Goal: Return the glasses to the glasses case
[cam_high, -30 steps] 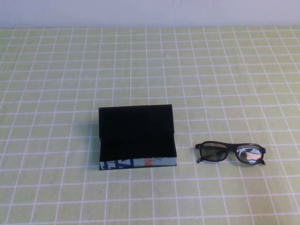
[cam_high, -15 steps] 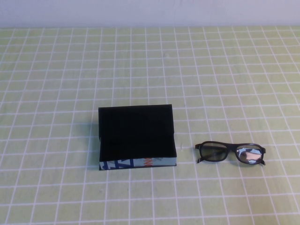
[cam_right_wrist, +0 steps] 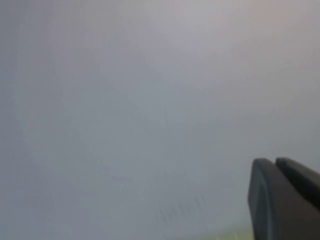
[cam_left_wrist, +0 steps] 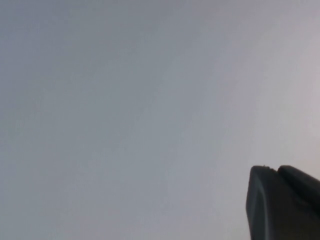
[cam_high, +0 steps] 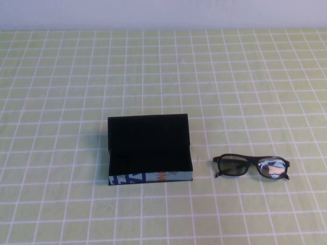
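The glasses case (cam_high: 149, 145) is a black rectangular box with a light blue printed strip on its near side, lying on the table a little left of centre in the high view. The glasses (cam_high: 251, 166), black-framed with shiny lenses, lie on the cloth to the right of the case, a short gap apart. Neither arm shows in the high view. My left gripper (cam_left_wrist: 277, 169) shows only in the left wrist view, its two dark fingers together, facing a blank grey wall. My right gripper (cam_right_wrist: 274, 161) shows likewise in the right wrist view, fingers together, holding nothing.
A light green tablecloth with a white grid (cam_high: 230, 76) covers the table. A pale wall (cam_high: 163, 13) runs along the far edge. A sliver of the cloth shows low in the right wrist view (cam_right_wrist: 230, 235).
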Controlling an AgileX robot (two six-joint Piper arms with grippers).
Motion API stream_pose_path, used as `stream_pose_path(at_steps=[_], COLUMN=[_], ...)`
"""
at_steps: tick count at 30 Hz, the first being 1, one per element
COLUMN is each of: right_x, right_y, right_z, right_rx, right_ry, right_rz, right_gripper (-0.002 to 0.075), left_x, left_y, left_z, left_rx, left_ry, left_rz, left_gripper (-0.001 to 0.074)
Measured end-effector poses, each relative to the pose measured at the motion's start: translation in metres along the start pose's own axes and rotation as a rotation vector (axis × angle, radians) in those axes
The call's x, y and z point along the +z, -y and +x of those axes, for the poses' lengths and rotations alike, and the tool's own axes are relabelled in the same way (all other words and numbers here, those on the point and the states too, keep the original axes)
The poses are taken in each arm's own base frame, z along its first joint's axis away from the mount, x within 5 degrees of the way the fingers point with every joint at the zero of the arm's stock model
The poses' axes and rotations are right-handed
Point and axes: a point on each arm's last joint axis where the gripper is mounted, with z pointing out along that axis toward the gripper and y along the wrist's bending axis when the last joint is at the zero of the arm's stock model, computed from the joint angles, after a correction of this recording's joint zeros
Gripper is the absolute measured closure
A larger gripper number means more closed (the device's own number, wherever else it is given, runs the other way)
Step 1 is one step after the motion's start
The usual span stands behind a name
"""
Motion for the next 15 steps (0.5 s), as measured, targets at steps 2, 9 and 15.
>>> stream_pose_path(at_steps=[2, 9, 15], right_x=[0.026, 0.098, 0.124], right_y=[-0.002, 0.015, 0.012], right_z=[0.000, 0.037, 0.064], right_rx=[-0.026, -0.049, -0.071], right_ry=[-0.171, -0.511, -0.608], right_rz=[0.037, 0.136, 0.080], right_gripper=[0.0743, 0.0743, 0.0743], left_x=[0.018, 0.062, 0.079], left_y=[-0.002, -0.014, -0.019], left_z=[0.001, 0.037, 0.059], left_rx=[0.005, 0.014, 0.011], left_ry=[-0.148, -0.514, -0.616], left_rz=[-0.053, -0.172, -0.198], left_gripper=[0.0738, 0.0738, 0.0738])
